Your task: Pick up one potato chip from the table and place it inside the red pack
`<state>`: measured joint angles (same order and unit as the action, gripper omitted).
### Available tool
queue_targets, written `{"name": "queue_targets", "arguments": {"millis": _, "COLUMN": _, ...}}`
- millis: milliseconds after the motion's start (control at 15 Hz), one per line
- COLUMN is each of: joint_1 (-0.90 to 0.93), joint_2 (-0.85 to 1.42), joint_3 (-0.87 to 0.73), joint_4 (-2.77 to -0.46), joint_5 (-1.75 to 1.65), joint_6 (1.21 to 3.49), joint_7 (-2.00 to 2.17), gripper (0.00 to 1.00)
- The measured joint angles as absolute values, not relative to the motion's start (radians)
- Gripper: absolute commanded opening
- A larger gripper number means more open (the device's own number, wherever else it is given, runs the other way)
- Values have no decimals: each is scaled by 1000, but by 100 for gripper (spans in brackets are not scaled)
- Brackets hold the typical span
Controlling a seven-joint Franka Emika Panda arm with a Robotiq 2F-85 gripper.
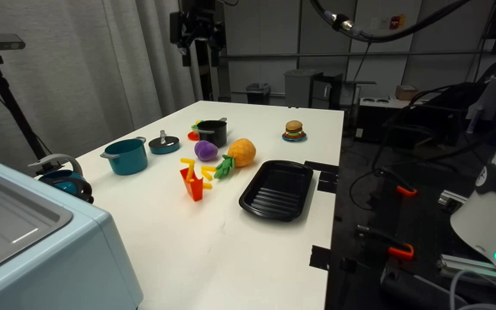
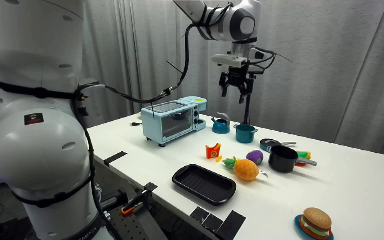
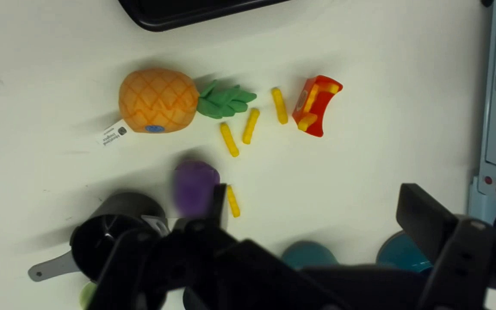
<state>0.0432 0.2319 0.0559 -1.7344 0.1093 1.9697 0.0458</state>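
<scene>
claw, black and two-fingered, hangs above the flat white counter, spread wide, holding nothing. four slim yellow plastic-looking chips lie loose, one just beside the upright red carton. reaching seems in hand; next calls for lowering astride one chip.

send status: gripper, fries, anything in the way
Gripper open, empty, high up. Four fries loose, red pack upright with more inside. Pineapple, purple toy near some fries; might crowd the grasp.
</scene>
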Motion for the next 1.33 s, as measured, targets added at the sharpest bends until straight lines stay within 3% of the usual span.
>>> {"name": "queue_targets", "arguments": {"millis": 800, "joint_1": 59, "joint_2": 257, "joint_3": 65, "joint_4": -1755, "joint_5": 101, "joint_6": 2049, "joint_7": 59, "gripper": 100}}
{"name": "queue_targets", "arguments": {"millis": 1333, "joint_1": 124, "joint_2": 363, "joint_3": 68, "joint_4": -1762, "joint_5": 20, "joint_6": 2268, "joint_7": 88, "gripper": 100}}
